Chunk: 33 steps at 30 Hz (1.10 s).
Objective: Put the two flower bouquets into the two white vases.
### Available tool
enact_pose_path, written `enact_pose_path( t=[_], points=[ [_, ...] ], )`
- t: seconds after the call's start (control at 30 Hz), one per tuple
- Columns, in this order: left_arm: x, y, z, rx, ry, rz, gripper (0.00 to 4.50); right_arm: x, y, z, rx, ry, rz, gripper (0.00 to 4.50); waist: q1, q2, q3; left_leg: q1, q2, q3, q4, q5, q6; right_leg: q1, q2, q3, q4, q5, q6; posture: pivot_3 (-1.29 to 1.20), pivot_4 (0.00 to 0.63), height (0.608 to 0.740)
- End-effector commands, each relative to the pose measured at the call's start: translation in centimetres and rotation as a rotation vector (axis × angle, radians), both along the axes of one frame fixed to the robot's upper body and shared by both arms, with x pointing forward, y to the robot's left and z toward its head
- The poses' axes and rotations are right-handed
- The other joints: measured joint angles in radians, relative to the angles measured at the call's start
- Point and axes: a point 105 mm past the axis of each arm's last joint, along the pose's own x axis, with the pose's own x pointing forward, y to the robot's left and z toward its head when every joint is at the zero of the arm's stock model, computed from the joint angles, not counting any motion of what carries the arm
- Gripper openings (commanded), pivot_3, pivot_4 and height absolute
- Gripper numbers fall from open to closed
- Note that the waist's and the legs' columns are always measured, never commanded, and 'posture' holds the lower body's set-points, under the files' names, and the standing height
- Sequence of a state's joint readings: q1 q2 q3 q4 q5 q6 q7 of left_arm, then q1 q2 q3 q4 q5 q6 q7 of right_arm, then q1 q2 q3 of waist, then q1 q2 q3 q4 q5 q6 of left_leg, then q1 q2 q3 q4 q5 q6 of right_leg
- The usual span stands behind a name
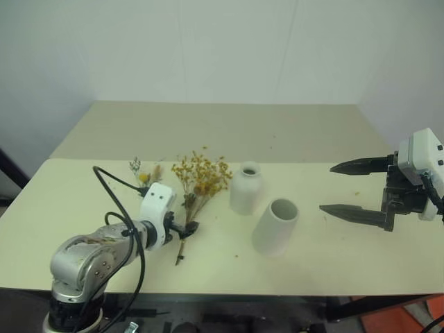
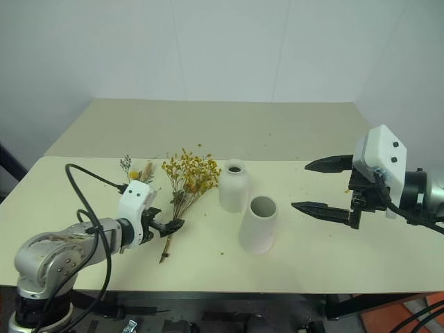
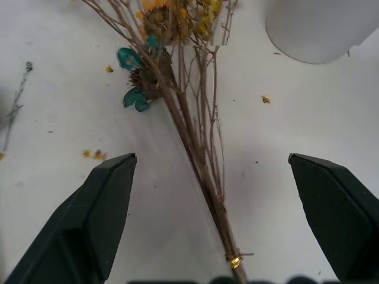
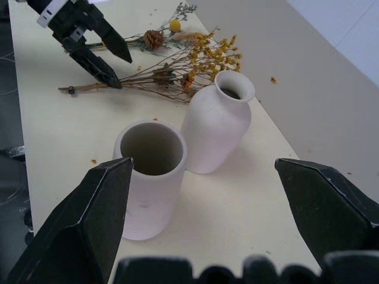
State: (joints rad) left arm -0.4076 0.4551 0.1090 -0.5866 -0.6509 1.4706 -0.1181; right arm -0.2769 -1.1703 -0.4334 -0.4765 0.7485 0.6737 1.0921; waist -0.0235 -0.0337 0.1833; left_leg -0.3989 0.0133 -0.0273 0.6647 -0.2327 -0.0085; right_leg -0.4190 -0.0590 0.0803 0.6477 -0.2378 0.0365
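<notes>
Two dried bunches, a bushy yellow-flowered spray and a thin sprig with a brown cone, are laid on the cream table beside a short rounded white vase and a taller tapered white vase. The stems are straddled by the spread, empty left gripper; the right gripper is held wide apart, empty, near the vases.

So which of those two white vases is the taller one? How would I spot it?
Look at the cream table. Two white vases stand near its middle, right of the dried flowers. The taller vase is the nearer one: a plain cone with a wide open mouth, while the short vase behind it is rounded with a narrow neck.
</notes>
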Motion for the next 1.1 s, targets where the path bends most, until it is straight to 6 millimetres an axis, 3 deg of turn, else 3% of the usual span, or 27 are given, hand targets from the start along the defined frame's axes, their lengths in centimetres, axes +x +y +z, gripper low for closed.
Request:
enact_pose_path(
  t=[0.03,0.23,0.47,0.57,0.97,1.1],
  points=[
    [0.8,-1.1,0.3,0.007,0.011,-0.001,4.5,-0.9,0.4,1.0,-0.032,-0.015,0.049,4.49,0.005,0.0,0.0,0.0,0.0,0.0,0.0,0.0,0.0,0.0,0.0,0.0,0.0,0.0,0.0,0.0,0.15,0.74],
    [2.0,-2.4,-0.4,0.025,0.066,0.015,4.5,-1.3,0.7,1.7,-0.054,-0.028,0.078,4.49,0.007,0.0,0.0,0.0,0.0,0.0,0.0,0.0,0.0,0.0,0.0,0.0,0.0,0.0,0.0,0.0,0.15,0.74],
    [3.3,-2.2,-2.0,0.086,0.109,0.069,4.5,-1.5,0.6,2.2,-0.067,-0.04,0.071,4.49,0.009,0.0,0.0,0.0,0.0,0.0,0.0,0.0,0.0,0.0,0.0,0.0,0.0,0.0,0.0,0.0,0.15,0.74],
    [3.8,-2.4,-2.0,0.077,0.105,0.072,3.94,-1.3,0.4,2.0,-0.075,-0.041,0.056,4.5,0.01,0.0,-0.001,0.001,0.0,0.0,0.0,0.0,0.0,0.002,0.0,0.0,0.0,0.0,0.0,0.0,0.15,0.74],
    [4.0,-2.6,-1.8,0.068,0.121,0.066,0.15,-1.4,0.3,1.8,-0.067,-0.04,0.04,4.5,0.01,0.0,-0.001,0.003,-0.001,0.0,0.0,0.0,0.0,0.005,0.0,0.0,-0.001,0.0,0.0,0.0,0.15,0.74],
    [4.5,-2.0,-1.6,0.081,0.096,0.09,0.03,-1.4,0.2,1.6,-0.062,-0.039,0.034,4.5,0.01,0.0,-0.001,0.003,-0.001,0.0,0.0,0.0,0.0,0.005,0.0,0.0,-0.001,0.0,0.0,0.0,0.15,0.74]
  ],
)
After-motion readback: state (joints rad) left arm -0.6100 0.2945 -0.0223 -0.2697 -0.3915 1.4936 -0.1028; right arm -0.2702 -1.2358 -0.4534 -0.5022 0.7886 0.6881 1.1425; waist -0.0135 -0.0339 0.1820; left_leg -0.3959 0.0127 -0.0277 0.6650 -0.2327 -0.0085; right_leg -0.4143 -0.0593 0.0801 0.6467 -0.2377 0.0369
